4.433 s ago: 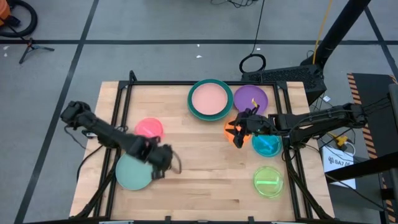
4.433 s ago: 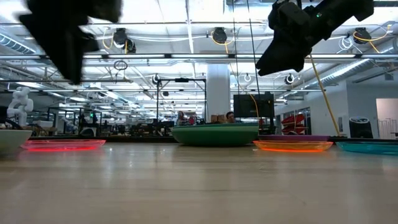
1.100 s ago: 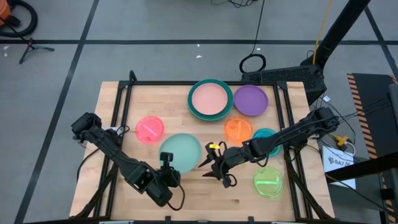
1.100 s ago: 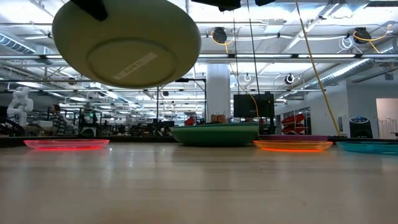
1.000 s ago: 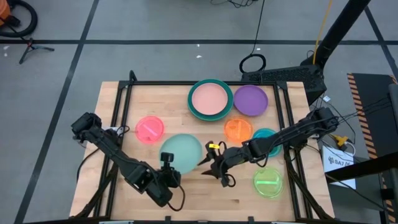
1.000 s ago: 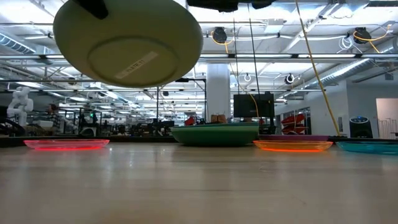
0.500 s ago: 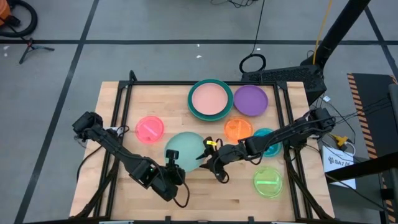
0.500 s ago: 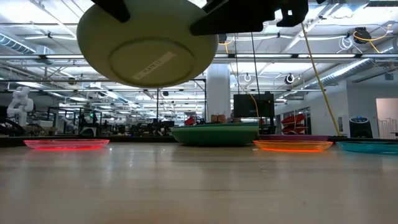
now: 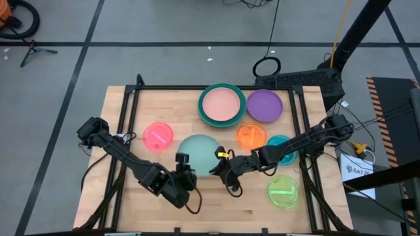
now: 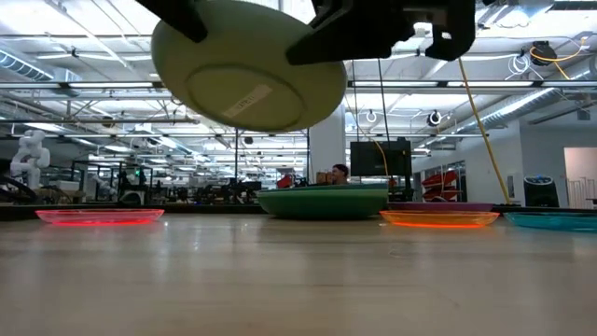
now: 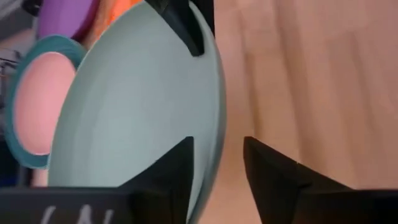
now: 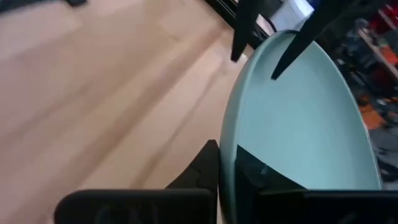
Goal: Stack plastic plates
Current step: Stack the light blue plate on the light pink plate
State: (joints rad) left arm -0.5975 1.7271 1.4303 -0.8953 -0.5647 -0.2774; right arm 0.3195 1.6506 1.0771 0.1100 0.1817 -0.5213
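Note:
A mint plate (image 9: 197, 149) hangs tilted above the table's middle, its underside (image 10: 247, 70) showing in the low view. My left gripper (image 11: 217, 144) is open at the plate's near-left rim, one finger on each side of the rim. My right gripper (image 12: 225, 149) is shut on the opposite rim, on the plate's right side (image 9: 216, 167). A pink plate (image 9: 222, 105) lies inside a dark green plate (image 9: 205, 117) at the far middle. My left gripper has the plate's rim (image 11: 214, 124) between its open fingers; whether either finger touches the rim, I cannot tell. My right gripper pinches the mint plate's rim (image 12: 231, 140) between its two fingers, one on the inner face and one on the underside. It comes roughly level from the table's right. The plate is lifted clear and tilted.
Lying flat on the table are a purple plate (image 9: 264, 105), an orange plate (image 9: 251, 136), a teal plate (image 9: 281, 149), a lime plate (image 9: 283, 190) at the near right and a pink-red plate (image 9: 157, 136) at the left. A black frame (image 9: 131, 105) borders the tabletop.
The mint plate, carried clear of the table by my left gripper, has gone toward the table's right and far edges. My right gripper has come toward the left to the plate's rim and taken hold of it.

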